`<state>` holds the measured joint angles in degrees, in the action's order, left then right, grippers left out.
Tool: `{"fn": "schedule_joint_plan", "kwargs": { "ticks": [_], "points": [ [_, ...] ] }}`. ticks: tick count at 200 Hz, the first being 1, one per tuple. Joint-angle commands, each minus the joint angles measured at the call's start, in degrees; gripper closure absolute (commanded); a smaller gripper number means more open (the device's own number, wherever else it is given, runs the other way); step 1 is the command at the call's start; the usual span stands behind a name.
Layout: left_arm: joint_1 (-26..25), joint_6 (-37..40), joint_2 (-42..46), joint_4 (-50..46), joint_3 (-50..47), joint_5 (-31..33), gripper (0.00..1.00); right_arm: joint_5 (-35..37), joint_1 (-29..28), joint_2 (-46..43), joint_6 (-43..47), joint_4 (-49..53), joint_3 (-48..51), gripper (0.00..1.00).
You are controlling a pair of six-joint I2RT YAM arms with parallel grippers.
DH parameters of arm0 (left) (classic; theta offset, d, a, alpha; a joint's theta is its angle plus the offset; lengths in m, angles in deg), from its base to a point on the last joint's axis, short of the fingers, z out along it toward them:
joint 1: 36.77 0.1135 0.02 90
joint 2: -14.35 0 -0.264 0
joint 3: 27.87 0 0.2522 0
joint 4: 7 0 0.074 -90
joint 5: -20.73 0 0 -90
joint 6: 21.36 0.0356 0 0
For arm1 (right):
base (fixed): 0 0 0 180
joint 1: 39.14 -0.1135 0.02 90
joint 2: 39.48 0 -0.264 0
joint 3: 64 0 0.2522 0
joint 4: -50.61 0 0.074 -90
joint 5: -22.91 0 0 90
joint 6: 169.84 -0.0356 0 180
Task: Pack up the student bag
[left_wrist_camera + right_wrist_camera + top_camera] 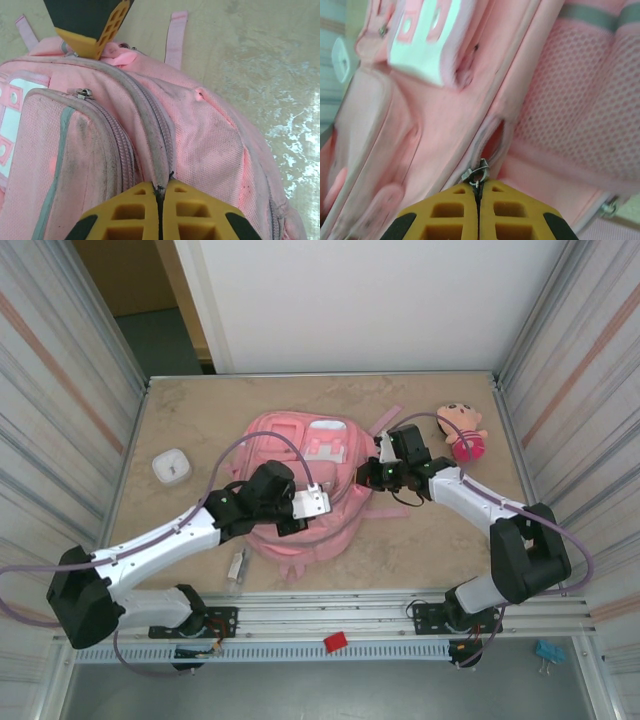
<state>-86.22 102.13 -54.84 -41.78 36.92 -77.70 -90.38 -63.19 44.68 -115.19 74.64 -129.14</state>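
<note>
The student bag point(290, 445) is a large pink backpack lying flat in the middle of the table, its straps toward the right. My left gripper point(322, 506) rests on its middle. In the left wrist view its yellow jaws are shut point(160, 189), pinching the grey zip seam of the bag point(200, 145). My right gripper point(375, 475) is at the bag's upper right edge. The right wrist view shows it shut point(480, 186) on a metal zip pull point(479, 174), with a short gap in the zip point(495, 137) just beyond it.
A doll in a pink dress point(463, 430) lies at the far right of the table. A small white box point(172, 466) sits to the left of the bag. A slim pale object point(238, 565) lies near the front edge. Corrugated walls close in both sides.
</note>
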Motion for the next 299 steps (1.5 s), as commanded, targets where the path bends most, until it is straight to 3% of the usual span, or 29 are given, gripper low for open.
{"fn": "schedule_joint_plan", "kwargs": {
  "ticks": [1,48,75,138,189,212,241,273,287,299],
  "points": [
    [-0.43,1.23,2.65,-1.33,0.08,-7.1,1.0,14.48,0.77,-0.81,-4.53,-10.66,1.94,1.0],
    [-0.84,-0.28,0.08,0.26,2.14,-6.92,1.0,20.48,-1.95,1.04,-5.8,-15.27,2.32,1.0],
    [-0.96,-0.1,-0.22,-0.46,3.15,-11.02,1.0,24.68,-2.97,1.32,-6.85,-18.66,3.72,1.0],
    [-0.98,0.02,1.06,-2.64,3.57,-12.3,1.0,24.19,-1.08,2.93,-8.61,-22.99,5.19,1.0],
    [-0.99,-2.95,0.66,-0.96,3.47,-4.73,1.0,22.81,-0.03,0.15,-10.14,-26.07,7.13,0.99],
    [-0.99,-7.74,-1.8,-1.09,5.59,1.07,1.0,23.16,-0.06,-3.75,-9.64,-26.51,8.45,0.92],
    [-1.0,-11.39,-5.81,1.06,8.68,4.58,1.0,24.61,-0.16,-10.23,-8.32,-24.44,9.66,0.65],
    [-0.99,-11.21,-10.55,4.67,12.73,3.77,1.0,28.61,-0.52,-19.01,-5.69,-19.29,10.24,0.55],
    [-0.97,-12.14,-11.28,3.47,15.35,3.04,0.93,29.44,-0.53,-22.34,-4.29,-18.02,10.41,0.53],
    [-1.0,-12.31,-10.89,2.32,16.5,2.12,0.81,29.06,-0.47,-24.56,-2.98,-17.4,10.4,0.51]
  ]
}}
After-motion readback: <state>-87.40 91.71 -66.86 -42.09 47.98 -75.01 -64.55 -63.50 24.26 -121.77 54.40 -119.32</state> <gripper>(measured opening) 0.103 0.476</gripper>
